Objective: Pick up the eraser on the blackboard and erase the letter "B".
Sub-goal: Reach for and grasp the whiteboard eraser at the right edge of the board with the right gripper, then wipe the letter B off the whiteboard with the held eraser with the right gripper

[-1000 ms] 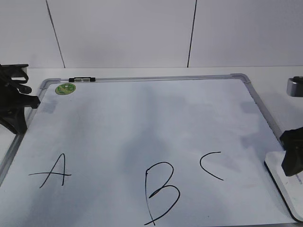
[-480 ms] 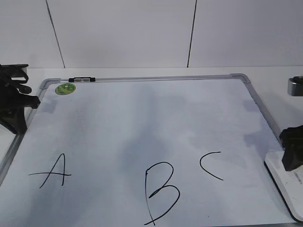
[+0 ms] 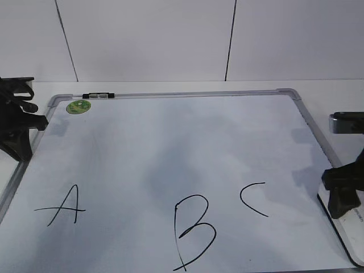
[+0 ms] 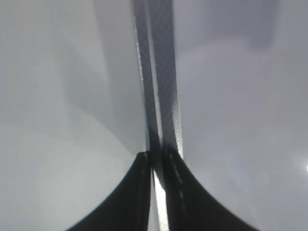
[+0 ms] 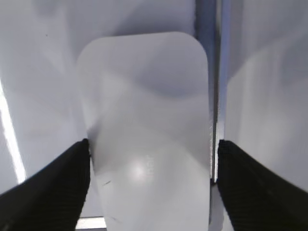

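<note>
Honestly, the risky bit is the grab itself. The right gripper (image 5: 151, 159) is spread wide, one finger on each side of the eraser (image 5: 147, 130), but nothing is clamped yet as far as can be judged. In the exterior view the eraser (image 3: 344, 224) sits at about 4 o'clock, right at the whiteboard (image 3: 170, 148) edge and against its grey frame. If the fingers are closed off-centre, the block could get shoved sideways over the frame or tipped instead of gripped, and the finger on the frame side could catch on the rail. Later on, a sloppy wipe could clip the "C" (image 3: 253, 199), which is drawn just beside the letter "B" (image 3: 193, 230) at 6 o'clock; the "A" (image 3: 62, 207) at 8 o'clock is well apart and safer.

The left gripper (image 4: 156, 159) is parked at 9 o'clock over the frame, fingers pinched together on its edge.

Hard to make out: most of the eraser is covered by the gripper or cut off at the picture edge, the felt side can't be seen, and finger-to-eraser contact can't be confirmed.
</note>
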{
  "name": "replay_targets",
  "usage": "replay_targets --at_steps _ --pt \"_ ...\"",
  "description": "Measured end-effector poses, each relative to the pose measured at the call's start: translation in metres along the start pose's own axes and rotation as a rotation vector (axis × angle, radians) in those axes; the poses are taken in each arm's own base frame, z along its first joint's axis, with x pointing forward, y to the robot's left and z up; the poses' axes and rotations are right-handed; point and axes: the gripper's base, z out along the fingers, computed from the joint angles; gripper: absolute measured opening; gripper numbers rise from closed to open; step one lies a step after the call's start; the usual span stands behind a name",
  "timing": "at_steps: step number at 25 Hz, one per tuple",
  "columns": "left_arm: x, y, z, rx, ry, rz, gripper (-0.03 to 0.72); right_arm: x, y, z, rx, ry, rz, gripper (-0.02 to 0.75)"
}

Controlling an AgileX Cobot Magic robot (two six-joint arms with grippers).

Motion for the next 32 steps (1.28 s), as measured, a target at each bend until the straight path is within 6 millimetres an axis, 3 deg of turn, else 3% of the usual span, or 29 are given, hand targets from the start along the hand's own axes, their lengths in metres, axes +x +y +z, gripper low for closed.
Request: replay_targets --at_steps 32 --pt "0.0002 0.0000 0.0000 0.000 0.002 0.000 0.052 -0.0044 0.0013 0.0027 -0.010 -0.031 -0.059 0.592"
